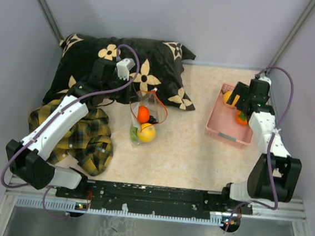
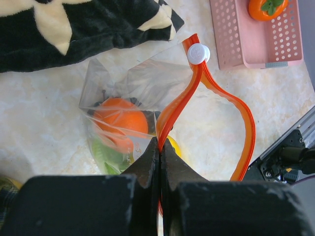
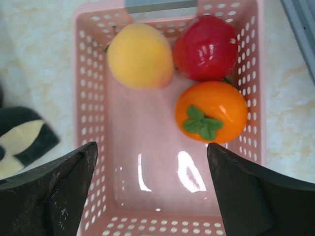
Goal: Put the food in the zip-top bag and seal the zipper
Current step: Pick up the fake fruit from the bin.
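Observation:
The clear zip-top bag (image 2: 128, 83) stands open on the table with an orange (image 2: 120, 115), a green piece (image 2: 106, 155) and a yellow lemon (image 2: 174, 145) inside. My left gripper (image 2: 161, 142) is shut on the red-orange zipper (image 2: 246, 128), which loops open beyond a white slider (image 2: 198, 53). My right gripper (image 3: 151, 147) is open above the pink basket (image 3: 81, 98), nothing between its fingers. A yellow fruit (image 3: 140, 55), a red apple (image 3: 206, 47) and an orange (image 3: 211, 112) lie in the basket. The right fingertip is still well above that orange.
A black pillow with cream flowers (image 1: 123, 64) lies at the back left, close behind the bag (image 1: 146, 114). A yellow-black plaid cloth (image 1: 88, 136) sits under the left arm. The basket (image 1: 226, 130) stands at the right.

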{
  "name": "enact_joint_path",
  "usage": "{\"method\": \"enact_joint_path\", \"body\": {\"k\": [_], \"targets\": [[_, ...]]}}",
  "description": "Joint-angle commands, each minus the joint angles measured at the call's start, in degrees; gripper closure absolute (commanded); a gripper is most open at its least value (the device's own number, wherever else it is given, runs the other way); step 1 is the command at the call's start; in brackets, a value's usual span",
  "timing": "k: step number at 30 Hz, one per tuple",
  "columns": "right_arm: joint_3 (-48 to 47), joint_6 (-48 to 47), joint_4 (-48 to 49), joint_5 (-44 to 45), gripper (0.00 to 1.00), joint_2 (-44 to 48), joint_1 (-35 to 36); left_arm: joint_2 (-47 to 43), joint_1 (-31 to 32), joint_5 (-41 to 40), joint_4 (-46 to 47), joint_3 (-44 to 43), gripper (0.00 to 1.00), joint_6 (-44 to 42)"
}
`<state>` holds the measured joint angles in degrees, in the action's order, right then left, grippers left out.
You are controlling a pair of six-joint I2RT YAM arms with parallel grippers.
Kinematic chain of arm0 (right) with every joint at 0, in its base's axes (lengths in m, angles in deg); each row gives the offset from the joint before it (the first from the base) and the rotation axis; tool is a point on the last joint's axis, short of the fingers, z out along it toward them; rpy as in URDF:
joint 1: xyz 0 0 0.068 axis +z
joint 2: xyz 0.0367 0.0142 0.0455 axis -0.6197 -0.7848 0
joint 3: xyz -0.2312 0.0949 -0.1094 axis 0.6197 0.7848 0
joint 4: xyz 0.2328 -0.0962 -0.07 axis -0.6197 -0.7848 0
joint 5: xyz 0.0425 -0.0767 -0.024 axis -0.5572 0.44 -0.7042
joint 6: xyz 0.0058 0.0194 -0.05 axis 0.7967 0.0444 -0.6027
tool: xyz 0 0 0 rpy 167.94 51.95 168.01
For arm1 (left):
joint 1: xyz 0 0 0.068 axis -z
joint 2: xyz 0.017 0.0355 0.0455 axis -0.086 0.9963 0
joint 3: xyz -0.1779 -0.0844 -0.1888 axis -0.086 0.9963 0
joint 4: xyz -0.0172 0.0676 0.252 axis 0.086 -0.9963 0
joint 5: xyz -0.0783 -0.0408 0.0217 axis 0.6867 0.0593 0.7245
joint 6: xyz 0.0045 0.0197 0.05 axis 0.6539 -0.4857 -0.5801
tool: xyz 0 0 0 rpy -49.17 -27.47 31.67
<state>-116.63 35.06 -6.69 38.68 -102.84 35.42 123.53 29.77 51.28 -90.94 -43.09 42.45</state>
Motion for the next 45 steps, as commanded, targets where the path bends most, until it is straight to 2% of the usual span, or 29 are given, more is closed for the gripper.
{"method": "enact_joint_path", "body": {"k": [1,5,15,22,39,45], "targets": [[-1.7,0.3,6.2,-0.6,0.07,-5.3,-4.4,-1.1,-0.5,0.3,2.3,0.3,1.00,-0.2],[-4.4,-0.5,7.1,0.2,0.07,-10.6,-7.2,-0.8,-0.4,0.8,2.2,0.3,1.00,-0.2],[-8.2,-4.8,6.2,0.6,0.06,-18.6,-8.8,-0.7,-0.5,0.9,2.2,0.2,1.00,-0.2],[-9.4,-5.4,0.8,-3.3,0.06,-22.1,-9.2,-0.9,-0.4,1.3,2.3,0.3,1.00,0.0],[-2.6,-4.1,-1.6,-14.6,0.07,-18.5,-8.6,-0.9,-0.5,2.2,2.6,0.5,1.00,0.4],[-2.6,-3.8,-4.1,-13.3,0.07,-16.7,-7.6,-0.8,-0.4,2.4,2.6,0.5,1.00,0.4]]}}
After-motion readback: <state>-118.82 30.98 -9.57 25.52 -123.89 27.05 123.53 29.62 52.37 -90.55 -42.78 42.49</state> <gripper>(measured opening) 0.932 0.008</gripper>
